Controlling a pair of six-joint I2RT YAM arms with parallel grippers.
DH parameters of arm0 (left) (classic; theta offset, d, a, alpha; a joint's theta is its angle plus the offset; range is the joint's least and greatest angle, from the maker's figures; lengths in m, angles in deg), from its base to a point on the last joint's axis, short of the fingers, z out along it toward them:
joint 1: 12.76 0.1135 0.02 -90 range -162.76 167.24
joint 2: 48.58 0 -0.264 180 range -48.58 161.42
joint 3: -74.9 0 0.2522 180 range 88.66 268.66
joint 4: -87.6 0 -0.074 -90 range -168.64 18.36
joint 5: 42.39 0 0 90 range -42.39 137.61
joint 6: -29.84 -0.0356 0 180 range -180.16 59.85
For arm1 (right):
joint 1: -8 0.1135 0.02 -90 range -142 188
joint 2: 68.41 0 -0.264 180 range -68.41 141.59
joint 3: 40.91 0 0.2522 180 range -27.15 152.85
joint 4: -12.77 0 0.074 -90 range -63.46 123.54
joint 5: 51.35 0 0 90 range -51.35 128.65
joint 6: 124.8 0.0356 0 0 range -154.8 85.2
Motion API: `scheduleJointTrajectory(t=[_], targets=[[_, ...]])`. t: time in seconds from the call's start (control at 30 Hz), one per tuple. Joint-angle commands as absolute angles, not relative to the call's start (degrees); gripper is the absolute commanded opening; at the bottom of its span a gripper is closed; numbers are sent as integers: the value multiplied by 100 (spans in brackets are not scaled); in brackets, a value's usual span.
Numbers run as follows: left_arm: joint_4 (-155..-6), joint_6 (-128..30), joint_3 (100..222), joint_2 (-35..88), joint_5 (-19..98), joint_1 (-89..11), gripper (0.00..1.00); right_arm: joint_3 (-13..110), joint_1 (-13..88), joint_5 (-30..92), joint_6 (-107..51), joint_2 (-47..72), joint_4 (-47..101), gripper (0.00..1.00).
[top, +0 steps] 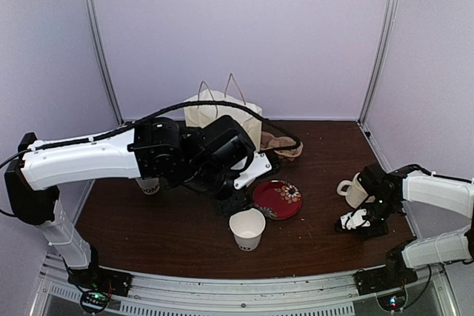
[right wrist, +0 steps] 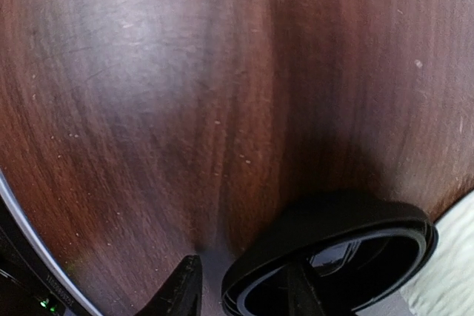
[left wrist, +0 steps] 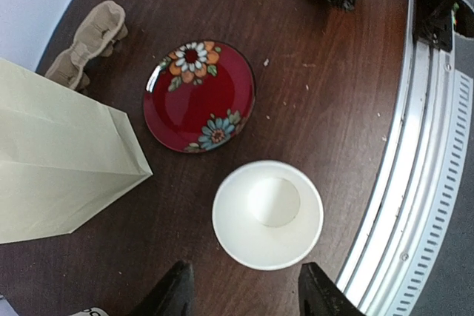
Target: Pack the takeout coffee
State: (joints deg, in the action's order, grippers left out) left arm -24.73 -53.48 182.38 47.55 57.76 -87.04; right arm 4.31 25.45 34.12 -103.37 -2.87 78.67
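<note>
The cup (top: 247, 229) stands upright and open-mouthed on the table (top: 170, 234), close to the near edge, with nothing in it that shows from the left wrist. The left gripper (left wrist: 244, 277) hangs just on the left side of it. Its fingers (left wrist: 174, 294) are half open and hold nothing, and the cup's rim sits just beyond their tips. A red flowered plate (top: 278, 199) lies at one o'clock from the cup, near it but not touching. A paper bag (top: 222, 116) stands by the back wall at twelve o'clock, and a brown cardboard carrier (top: 281, 144) lies to its right. The lid (right wrist: 333, 220) is well apart from the cup, toward three o'clock near the table's right edge, at five o'clock from a cream mug (top: 354, 190). The right gripper (right wrist: 241, 271) is low over the lid with its fingers apart, one outside the rim and one over the hollow. A sliver of wood shows between the outer finger and the rim, so it has no hold. Bare dark wood runs between cup and lid, and more lies to the cup's left, toward nine o'clock. A metal rail (top: 244, 290) borders the near edge. There is dark print near the cup's base, too small to read. A second paper cup (top: 148, 185) is half hidden under the left arm and also carries dark letters I cannot make out.
</note>
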Motion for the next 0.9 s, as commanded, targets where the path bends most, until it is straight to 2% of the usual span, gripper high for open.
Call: scheduleJointTrajectory(t=[0.0, 0.1, 0.27, 0.47, 0.63, 0.73, 0.8, 0.87], targets=[[-3258, -5242, 18118, 4760, 6172, -8615, 50, 383, 2696, 3540, -10232, -251, 7835, 36], [-3258, -5242, 18074, 4791, 6205, -8615, 50, 456, 2762, 3473, -10138, -240, 7955, 26], [-3405, -5258, 17945, 4663, 6283, -8615, 50, 970, 2852, 3053, -9929, -308, 8577, 14], [-4131, -5788, 17541, 4172, 6729, -8582, 51, 2663, 3075, 1517, -9433, -314, 9744, 13], [-5349, -6702, 17179, 3819, 7365, -8504, 76, 4434, 3216, -483, -8788, 122, 10196, 12], [-6058, -7189, 17103, 3644, 7103, -8327, 81, 5137, 3217, -1613, -8296, 377, 10108, 12], [-6799, -7582, 16863, 3490, 6873, -8289, 97, 5456, 3211, -2329, -7978, 521, 9994, 12], [-7866, -7910, 16388, 3264, 6623, -8283, 98, 5796, 3217, -2960, -7761, 688, 9995, 12]])
